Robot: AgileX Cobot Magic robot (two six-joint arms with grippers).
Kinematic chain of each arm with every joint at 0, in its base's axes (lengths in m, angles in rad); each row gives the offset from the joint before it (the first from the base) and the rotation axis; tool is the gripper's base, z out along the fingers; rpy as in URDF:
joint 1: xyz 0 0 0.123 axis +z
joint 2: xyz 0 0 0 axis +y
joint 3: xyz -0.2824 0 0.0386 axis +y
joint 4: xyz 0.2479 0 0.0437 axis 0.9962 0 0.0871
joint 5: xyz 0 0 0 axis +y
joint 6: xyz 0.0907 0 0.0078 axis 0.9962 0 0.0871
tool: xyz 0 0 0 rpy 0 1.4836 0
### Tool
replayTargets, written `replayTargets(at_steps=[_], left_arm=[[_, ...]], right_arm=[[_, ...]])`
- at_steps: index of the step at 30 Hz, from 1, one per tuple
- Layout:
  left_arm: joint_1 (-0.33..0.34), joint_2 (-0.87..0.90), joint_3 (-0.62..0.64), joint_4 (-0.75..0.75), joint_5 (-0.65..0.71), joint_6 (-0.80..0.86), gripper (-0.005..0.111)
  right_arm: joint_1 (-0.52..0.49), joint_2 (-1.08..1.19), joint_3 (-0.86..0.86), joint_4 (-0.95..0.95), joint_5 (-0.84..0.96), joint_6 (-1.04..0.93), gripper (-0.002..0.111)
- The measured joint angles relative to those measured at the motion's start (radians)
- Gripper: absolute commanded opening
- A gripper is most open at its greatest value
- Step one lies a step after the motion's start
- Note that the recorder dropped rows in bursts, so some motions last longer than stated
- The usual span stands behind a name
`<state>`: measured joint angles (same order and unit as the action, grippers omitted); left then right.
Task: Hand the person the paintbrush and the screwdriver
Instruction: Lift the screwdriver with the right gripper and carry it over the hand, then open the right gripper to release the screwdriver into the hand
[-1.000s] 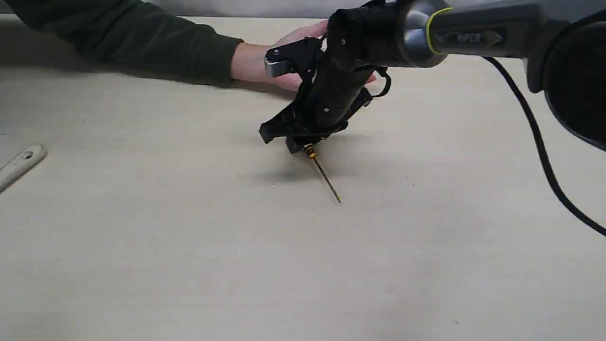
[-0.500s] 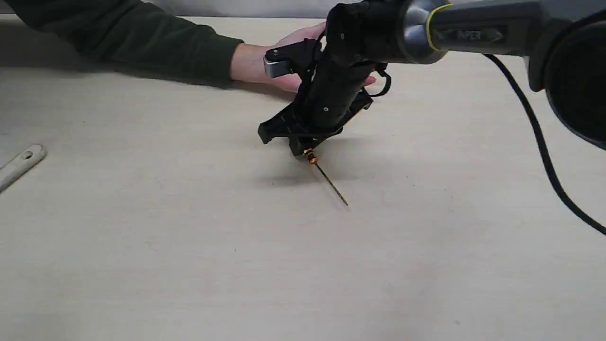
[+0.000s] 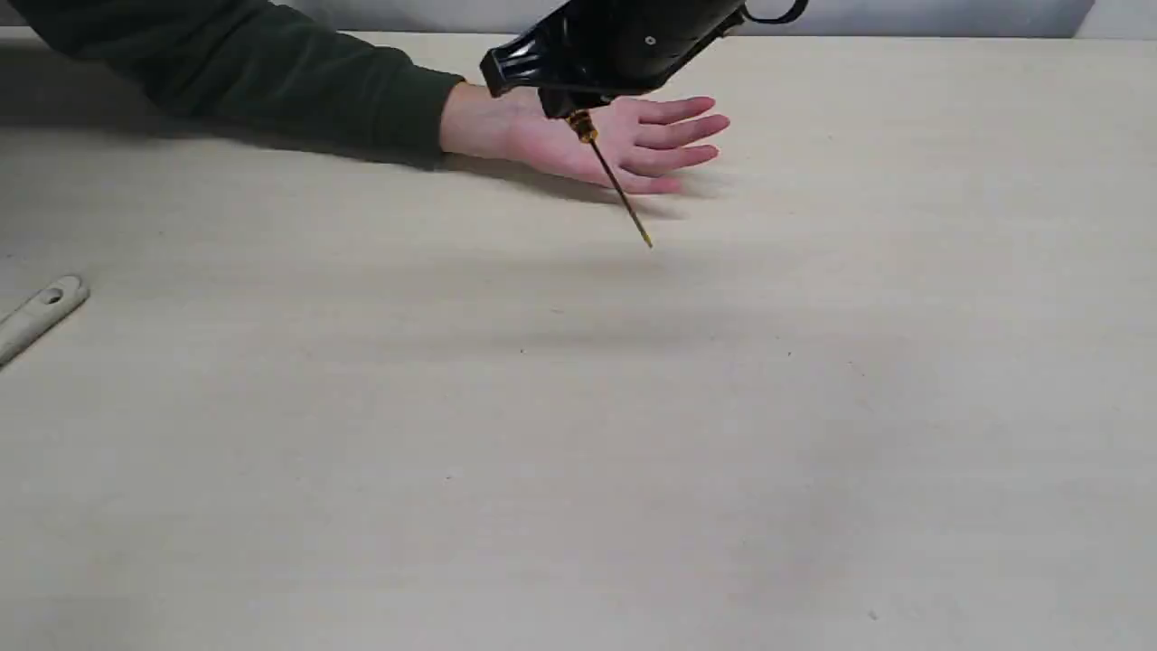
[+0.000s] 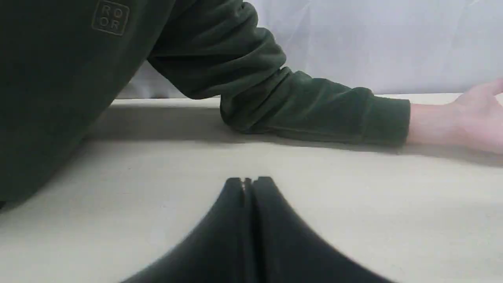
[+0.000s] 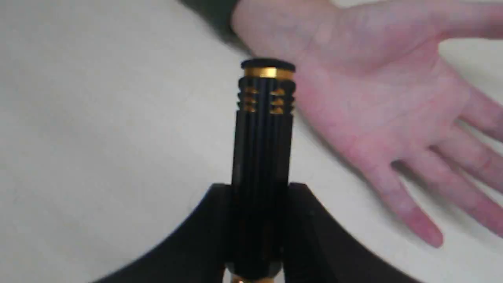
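My right gripper (image 3: 569, 104) is shut on the screwdriver (image 3: 613, 181) and holds it in the air in front of the person's open hand (image 3: 633, 140). Its thin shaft slants down toward the table. In the right wrist view the black handle with gold rings (image 5: 264, 129) sticks out between the fingers (image 5: 212, 220), its cap near the heel of the palm (image 5: 353, 86). The paintbrush shows only as a pale wooden handle end with a hole (image 3: 41, 312) at the table's left edge. My left gripper (image 4: 248, 182) is shut on nothing, well above the table, facing the dark green sleeve (image 4: 314, 106).
The person's forearm in the green sleeve (image 3: 271, 81) lies across the table's far left. A pale wall (image 4: 353, 39) rises behind the table's far edge. The beige tabletop (image 3: 578, 452) spreads wide in front.
My right gripper has risen off the table with the screwdriver and moved toward the hand. The rest of the right arm has left the exterior view. The hand stays put.
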<state>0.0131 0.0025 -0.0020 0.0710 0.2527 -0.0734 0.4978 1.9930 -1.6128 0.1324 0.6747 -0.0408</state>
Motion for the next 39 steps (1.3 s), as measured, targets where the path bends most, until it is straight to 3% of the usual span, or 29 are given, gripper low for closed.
replayTargets(at_steps=[10,20,22,26,29,39], left_arm=[[0.000,0.000,0.000,0.000,0.000,0.000,0.000],[0.000,0.000,0.000,0.000,0.000,0.000,0.000],[0.000,0.000,0.000,0.000,0.000,0.000,0.000],[0.000,0.000,0.000,0.000,0.000,0.000,0.000],[0.000,0.000,0.000,0.000,0.000,0.000,0.000],[0.000,0.000,0.000,0.000,0.000,0.000,0.000]], right_arm=[[-0.091,0.143,-0.168,-0.031,-0.019,0.035,0.004],[-0.102,0.347,-0.371,-0.046,0.037,0.052,0.006],[-0.102,0.376,-0.393,-0.053,0.040,0.056,0.013],[-0.102,0.394,-0.415,-0.058,0.041,0.061,0.042],[-0.102,0.394,-0.436,-0.062,0.060,0.076,0.056],[-0.175,0.349,-0.458,-0.066,0.205,0.107,0.057]])
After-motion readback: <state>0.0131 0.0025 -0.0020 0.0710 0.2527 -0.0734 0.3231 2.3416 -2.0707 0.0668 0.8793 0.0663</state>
